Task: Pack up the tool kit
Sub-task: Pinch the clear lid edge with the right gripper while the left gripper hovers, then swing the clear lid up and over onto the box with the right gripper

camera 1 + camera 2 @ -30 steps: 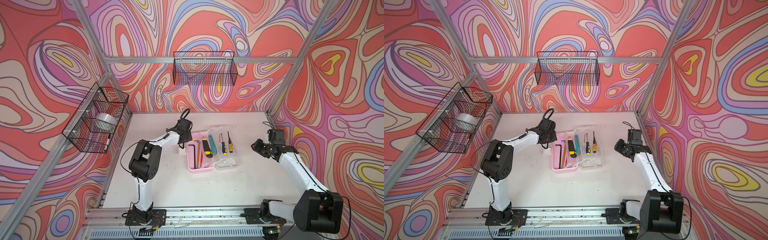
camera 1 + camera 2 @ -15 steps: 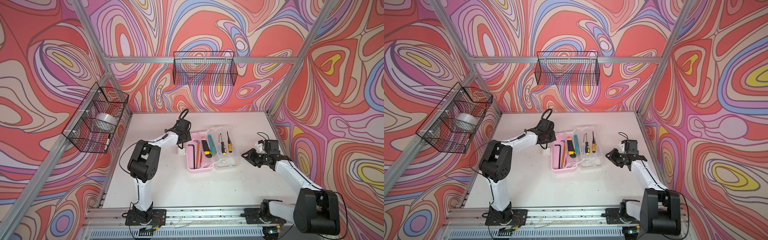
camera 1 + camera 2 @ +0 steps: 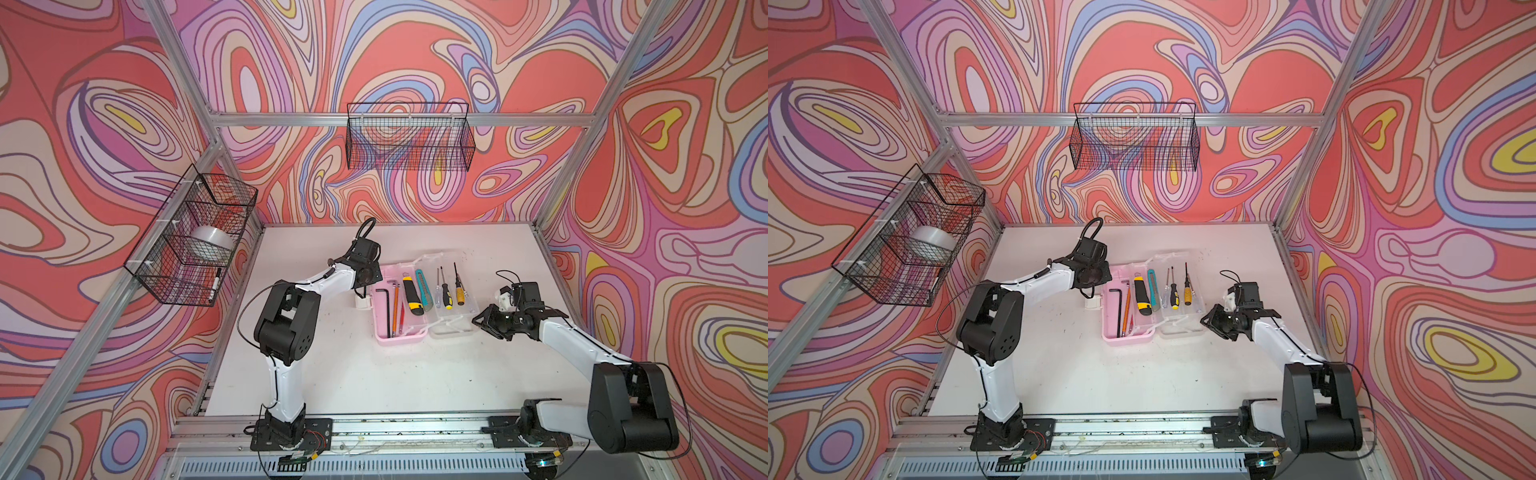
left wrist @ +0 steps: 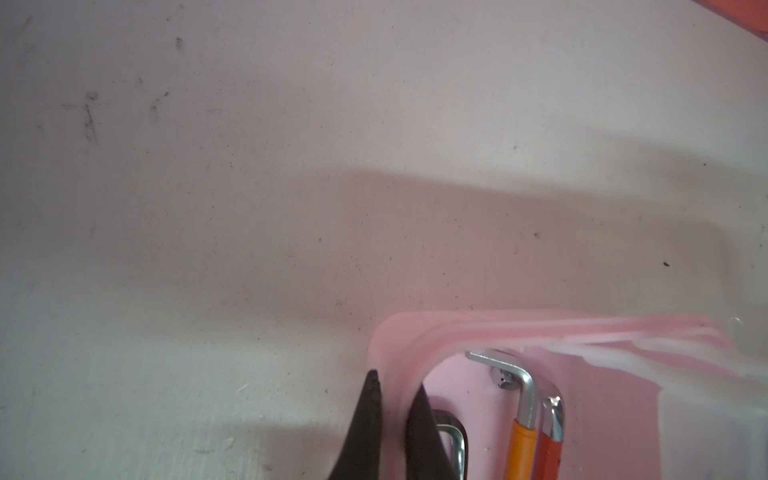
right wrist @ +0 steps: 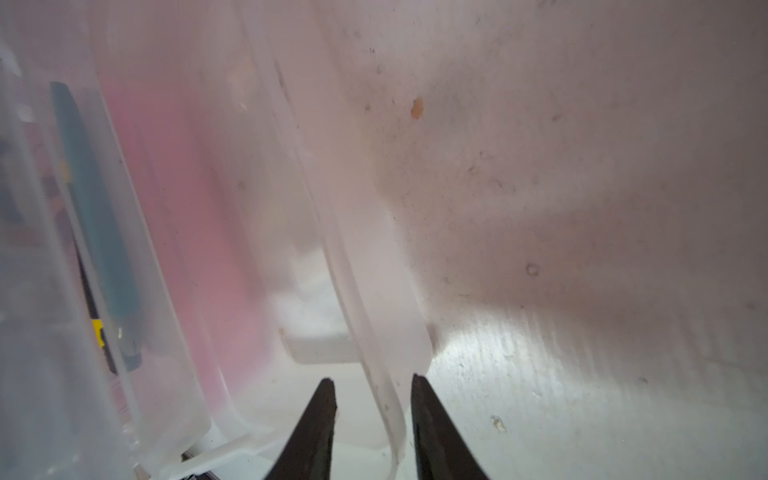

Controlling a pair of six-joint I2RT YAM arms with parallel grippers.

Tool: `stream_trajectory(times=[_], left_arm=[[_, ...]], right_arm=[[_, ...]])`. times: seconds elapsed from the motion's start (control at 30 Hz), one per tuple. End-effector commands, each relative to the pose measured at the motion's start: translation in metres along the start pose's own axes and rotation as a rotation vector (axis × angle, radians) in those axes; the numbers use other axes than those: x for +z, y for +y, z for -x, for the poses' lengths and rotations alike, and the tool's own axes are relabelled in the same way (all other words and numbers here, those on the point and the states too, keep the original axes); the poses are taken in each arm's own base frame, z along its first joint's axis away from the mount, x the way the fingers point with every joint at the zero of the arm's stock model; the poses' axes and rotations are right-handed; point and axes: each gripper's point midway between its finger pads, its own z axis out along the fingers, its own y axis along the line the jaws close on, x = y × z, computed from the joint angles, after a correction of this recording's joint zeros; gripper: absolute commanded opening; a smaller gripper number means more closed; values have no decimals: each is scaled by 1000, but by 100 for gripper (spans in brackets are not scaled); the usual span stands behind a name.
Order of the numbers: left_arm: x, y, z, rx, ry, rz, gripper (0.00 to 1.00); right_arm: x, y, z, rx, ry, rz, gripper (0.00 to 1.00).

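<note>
The tool kit case (image 3: 400,340) lies open at mid-surface (image 3: 365,386), with its translucent lid (image 3: 453,328) flat alongside. The left gripper (image 4: 397,380) is clamped on the pink wall. The right gripper (image 5: 372,378), jaws narrowly parted, straddles the lid edge.

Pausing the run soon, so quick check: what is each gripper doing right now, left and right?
Left gripper: closed on the rim of the pink case.
Right gripper: open, straddling the edge of the translucent lid, not clamped.

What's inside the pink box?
The pink box holds a black hex key, orange and red hex keys and a yellow-black knife. The left claw, pinching its wall, hides a bit of one corner.
</note>
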Motion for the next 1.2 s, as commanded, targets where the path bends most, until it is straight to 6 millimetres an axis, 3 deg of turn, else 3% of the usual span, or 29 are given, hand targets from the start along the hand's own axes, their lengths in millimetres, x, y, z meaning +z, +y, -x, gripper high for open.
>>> stream_trajectory(times=[0.0, 0.17, 0.3, 0.53, 0.87, 1.0, 1.17], left_arm=[[5, 14, -23, -8, 79, 26, 0], [3, 13, -23, -4, 80, 19, 0], [2, 9, -24, -11, 87, -2, 0], [-5, -4, -26, -5, 81, -40, 0], [-18, -37, -22, 38, 60, -88, 0], [-21, -47, -20, 49, 47, -113, 0], [-24, -55, -18, 56, 36, -135, 0]], right_arm=[[8, -11, 0, 12, -5, -39, 30], [11, -13, 4, 22, -14, -50, 16], [7, -10, 8, 11, -24, -59, 0], [-20, 1, 27, -29, -139, -109, 0], [-75, 54, 52, -185, -384, -221, 0], [-89, 81, 51, -248, -448, -251, 0], [-93, 120, 41, -348, -510, -274, 0]])
